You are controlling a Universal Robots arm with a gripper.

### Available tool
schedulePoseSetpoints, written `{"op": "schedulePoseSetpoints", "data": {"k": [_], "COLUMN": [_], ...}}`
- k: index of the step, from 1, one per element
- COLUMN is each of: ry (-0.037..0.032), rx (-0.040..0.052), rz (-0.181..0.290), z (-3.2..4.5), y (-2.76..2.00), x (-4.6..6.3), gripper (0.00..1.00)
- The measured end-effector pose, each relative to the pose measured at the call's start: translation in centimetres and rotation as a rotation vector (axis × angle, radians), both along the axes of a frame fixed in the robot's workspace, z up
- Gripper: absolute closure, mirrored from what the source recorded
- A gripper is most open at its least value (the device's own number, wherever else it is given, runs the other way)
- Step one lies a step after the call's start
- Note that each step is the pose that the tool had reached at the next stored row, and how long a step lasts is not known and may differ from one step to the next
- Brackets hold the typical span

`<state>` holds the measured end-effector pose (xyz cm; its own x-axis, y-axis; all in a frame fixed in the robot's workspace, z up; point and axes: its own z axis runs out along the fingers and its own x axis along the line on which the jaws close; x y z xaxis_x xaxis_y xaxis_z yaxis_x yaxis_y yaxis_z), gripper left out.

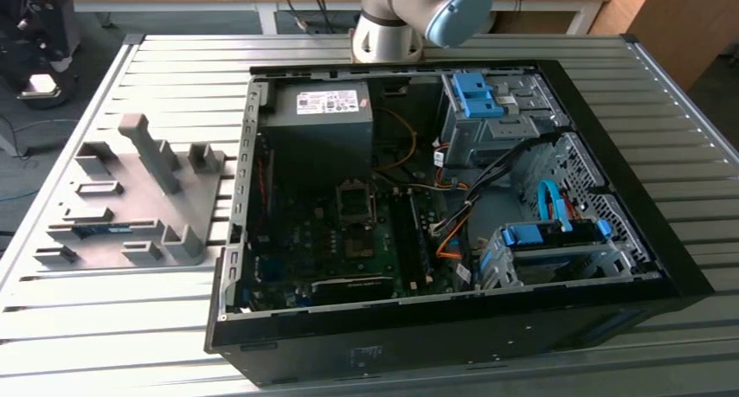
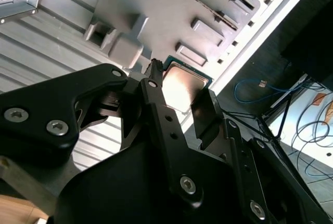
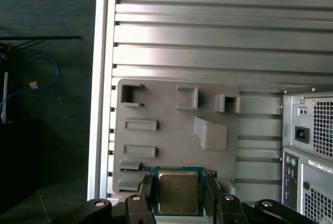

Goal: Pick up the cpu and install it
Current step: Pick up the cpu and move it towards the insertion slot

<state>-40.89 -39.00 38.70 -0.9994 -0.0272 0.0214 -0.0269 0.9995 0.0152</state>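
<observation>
The cpu (image 3: 178, 192) is a small square chip with a dull silver top and a green rim. It sits between the two black fingers (image 3: 147, 190) of my gripper (image 3: 178, 182), which is shut on it by two opposite edges. In the second wrist view the cpu (image 2: 182, 83) is likewise clamped in the gripper (image 2: 182, 81). It hangs well above the grey fixture plate (image 3: 171, 130). In the exterior view, the arm (image 1: 416, 16) stands behind the open computer case (image 1: 451, 198), whose motherboard socket (image 1: 355, 200) lies bare.
The grey fixture plate (image 1: 127, 198) with raised holders lies on the slatted table at the exterior view's left, with a dark memory stick (image 1: 99, 233) in it. Inside the case are a grey power supply (image 1: 318, 112), blue drive brackets (image 1: 473, 94) and loose cables (image 1: 462, 198).
</observation>
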Motion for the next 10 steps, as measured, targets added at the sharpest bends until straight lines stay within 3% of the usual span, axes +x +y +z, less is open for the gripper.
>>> {"op": "schedulePoseSetpoints", "data": {"k": [10], "ry": [0.0004], "rx": [0.0], "rz": [0.0], "z": [0.0], "y": [0.0], "x": [2.3], "gripper": [0.53]}}
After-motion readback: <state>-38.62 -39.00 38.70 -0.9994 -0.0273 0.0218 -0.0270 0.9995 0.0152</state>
